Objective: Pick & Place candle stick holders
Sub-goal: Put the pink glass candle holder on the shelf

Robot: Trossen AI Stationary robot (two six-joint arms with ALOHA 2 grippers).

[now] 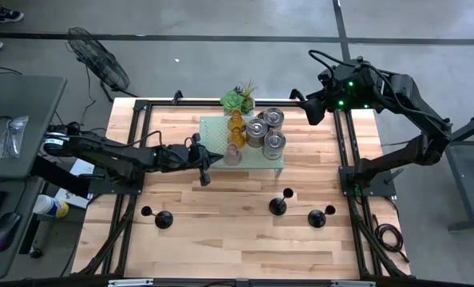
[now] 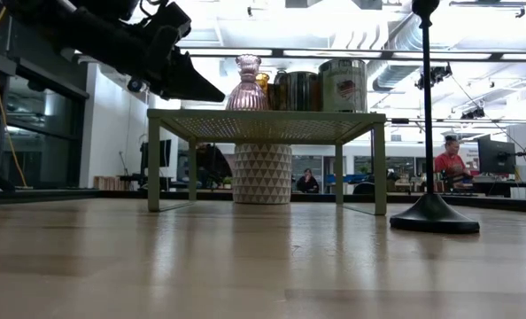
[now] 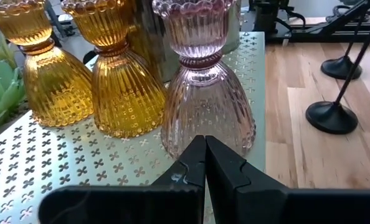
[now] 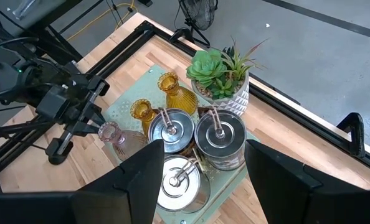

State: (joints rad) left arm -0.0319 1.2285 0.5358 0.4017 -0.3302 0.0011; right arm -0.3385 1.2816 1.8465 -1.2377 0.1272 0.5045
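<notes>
The left gripper (image 3: 204,163), fingers pressed shut, points at a ribbed pink glass holder (image 3: 205,81) on the perforated stand (image 3: 48,168); the right gripper (image 4: 200,180) hangs open.

No readable text, labels or numbers — the tins' labels are too blurred

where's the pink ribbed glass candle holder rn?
High view: pink ribbed glass candle holder stands on the pale green perforated stand's front edge, a little left of the middle, beside an amber glass holder.

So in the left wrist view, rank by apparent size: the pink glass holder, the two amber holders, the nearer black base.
1. Pink glass holder, nearest the camera.
2. Two amber holders: alike, unranked.
3. Black base.
</notes>
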